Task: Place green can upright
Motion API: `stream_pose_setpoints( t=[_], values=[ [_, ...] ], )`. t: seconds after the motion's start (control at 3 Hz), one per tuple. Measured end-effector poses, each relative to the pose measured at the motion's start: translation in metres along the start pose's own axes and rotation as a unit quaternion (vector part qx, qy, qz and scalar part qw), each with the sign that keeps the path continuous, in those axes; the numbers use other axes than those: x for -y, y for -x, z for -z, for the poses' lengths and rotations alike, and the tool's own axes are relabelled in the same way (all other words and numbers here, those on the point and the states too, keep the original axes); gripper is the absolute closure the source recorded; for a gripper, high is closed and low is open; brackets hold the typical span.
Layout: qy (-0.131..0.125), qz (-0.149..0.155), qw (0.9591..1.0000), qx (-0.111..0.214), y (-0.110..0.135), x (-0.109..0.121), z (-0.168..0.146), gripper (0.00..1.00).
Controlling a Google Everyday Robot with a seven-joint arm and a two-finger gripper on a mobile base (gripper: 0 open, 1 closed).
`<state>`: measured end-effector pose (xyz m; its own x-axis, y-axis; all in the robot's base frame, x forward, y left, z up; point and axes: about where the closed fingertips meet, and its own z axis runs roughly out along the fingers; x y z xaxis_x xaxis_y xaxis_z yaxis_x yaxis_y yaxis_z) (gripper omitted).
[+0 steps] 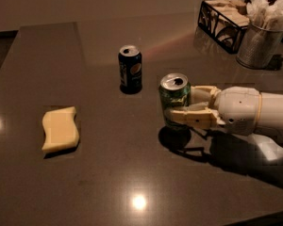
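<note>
Gripper (183, 106) clenched on the green can (173, 102): its cream fingers (194, 117) clasp the can from the side, one crossing the front of the body low down and the other sitting behind it. The white arm (250, 111) reaches in from the picture's right edge. The green can stands upright with its silver top and pull tab facing up. It is nearer the camera than the dark blue Pepsi can (130, 69) and to that can's right as the camera sees it, near but clearly apart from it. The green can's base hangs just above the table. A dark shadow (179, 140) lies on the glossy brown surface directly beneath it. The Pepsi can is upright as well, and nothing touches it. A pale yellow sponge (60, 129) lies flat well to the left of the Pepsi can and nearer the camera. Far to the right of the Pepsi can and farther back, a black wire basket (221, 18) holds beige napkins. Just beyond the basket, farther still from the Pepsi can, a metal cup (260, 44) is stuffed with white paper-wrapped items.
</note>
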<state>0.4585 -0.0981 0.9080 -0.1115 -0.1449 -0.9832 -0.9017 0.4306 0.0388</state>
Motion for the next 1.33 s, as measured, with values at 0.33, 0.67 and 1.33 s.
stream_pose_setpoints(
  t=[0.33,0.67,1.33],
  values=[
    [0.009,-0.003,0.9996,0.025,-0.01,0.001,0.0,1.0],
    [0.014,0.002,0.9992,0.038,-0.016,0.0,-0.004,1.0],
    [-0.005,-0.009,0.999,0.043,-0.024,0.003,-0.004,0.61]
  ],
)
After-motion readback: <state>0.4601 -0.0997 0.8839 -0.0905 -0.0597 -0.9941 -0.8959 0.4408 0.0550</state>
